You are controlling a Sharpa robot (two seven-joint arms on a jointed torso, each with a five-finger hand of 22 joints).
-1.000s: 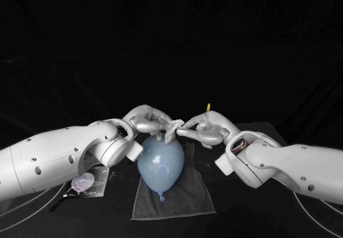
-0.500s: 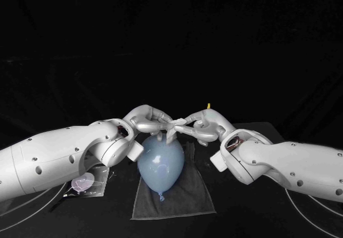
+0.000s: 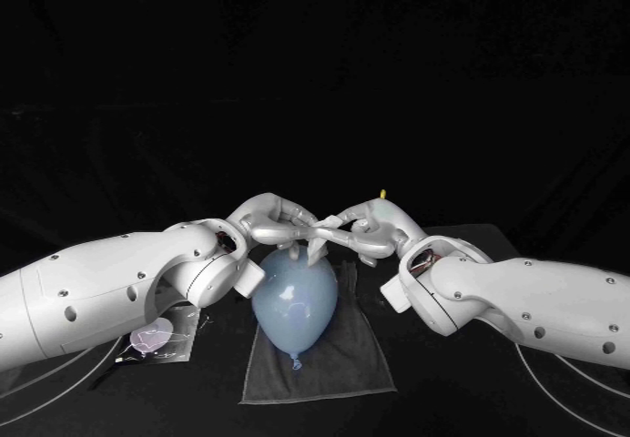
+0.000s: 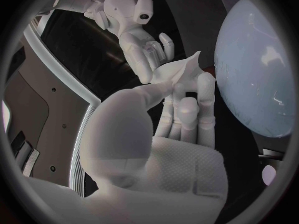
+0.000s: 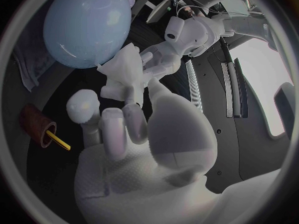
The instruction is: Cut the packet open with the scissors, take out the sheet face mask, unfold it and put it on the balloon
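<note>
Ok so the left robot hand (image 3: 270, 222) is pinching 1 side of the sheet mask (image 4: 181, 70) and the right robot hand (image 3: 371, 228) is gripping the other side. The mask is sitting bunched up between their fingertips, nowhere near unfolded yet. Both are hovering right over the fat end of the balloon (image 3: 296, 293), which is lying on a grey cloth (image 3: 348, 369) on the counter (image 3: 446, 401). I'm guessing the cloth is stopping the balloon from rolling off.

My read on the 2-handed hold: they're taking opposite edges so they can pull apart and open the thing up. They're doing it directly above the balloon so it only has to come straight down afterwards. A loose bit of mask is dangling toward the balloon (can't tell if it's actually touching).

The packet (image 3: 164, 337) is lying off by the left forearm, beside the cloth and well apart from both hands, so the cutting part is looking done to me.
</note>
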